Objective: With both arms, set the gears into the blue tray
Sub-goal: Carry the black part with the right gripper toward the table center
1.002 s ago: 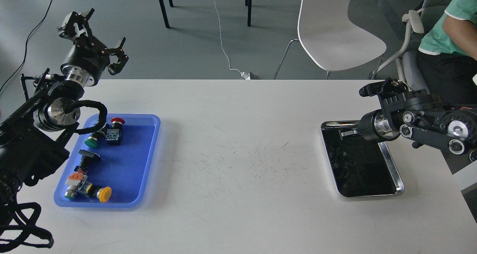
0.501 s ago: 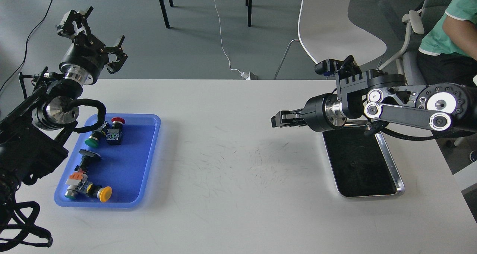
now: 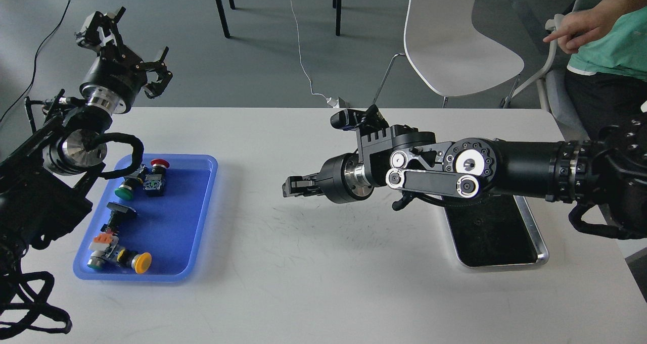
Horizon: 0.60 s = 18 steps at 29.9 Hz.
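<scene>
The blue tray (image 3: 172, 223) lies at the table's left, holding several push-button switches. No gears can be made out: any in the steel tray (image 3: 537, 232) are lost against its dark inside. My left gripper (image 3: 126, 46) is raised beyond the table's far left corner, above and behind the blue tray, open and empty. My right arm reaches leftward across the table's middle. Its gripper (image 3: 292, 186) hangs low over the bare tabletop, well right of the blue tray. It is seen side-on with its fingers overlapping, so any load is hidden.
Switches with red (image 3: 159, 162), green (image 3: 123, 193) and yellow (image 3: 142, 263) caps sit along the blue tray's left side. My right forearm covers the steel tray's far end. A white chair (image 3: 455, 46) and a seated person (image 3: 606, 46) are behind the table.
My right arm has swung from over the steel tray leftward to the table's middle. The left gripper stays raised and open, barely shifted. The person has lifted a hand.
</scene>
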{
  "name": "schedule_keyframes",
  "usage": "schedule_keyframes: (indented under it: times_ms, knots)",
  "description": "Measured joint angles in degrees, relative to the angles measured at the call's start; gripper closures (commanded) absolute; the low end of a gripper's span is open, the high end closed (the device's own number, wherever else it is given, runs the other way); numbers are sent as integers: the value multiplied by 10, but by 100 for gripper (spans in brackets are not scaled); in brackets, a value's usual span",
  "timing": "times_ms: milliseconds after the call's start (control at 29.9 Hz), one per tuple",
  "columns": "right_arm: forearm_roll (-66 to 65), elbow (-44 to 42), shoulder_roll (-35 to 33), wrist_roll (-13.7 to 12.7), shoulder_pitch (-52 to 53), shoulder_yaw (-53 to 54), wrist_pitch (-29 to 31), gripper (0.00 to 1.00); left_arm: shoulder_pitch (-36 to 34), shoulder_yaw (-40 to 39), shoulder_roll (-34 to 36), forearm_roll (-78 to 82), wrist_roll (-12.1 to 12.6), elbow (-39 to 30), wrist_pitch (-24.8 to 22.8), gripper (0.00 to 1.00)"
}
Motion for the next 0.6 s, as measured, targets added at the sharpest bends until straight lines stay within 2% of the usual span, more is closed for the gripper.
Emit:
schedule_keyframes:
  times_ms: [301,401,601]
  knots:
    - [-2,-92,7,2,-59,-1,-24,97,-2,0,0,0,0,0,0,2]
    - [0,-98,7,3,-67,7,-28,97,-2,0,0,0,0,0,0,2]
    - [28,-82,7,29,-87,22,-24,96,-3,-1,1,0,-1,0,-2,2]
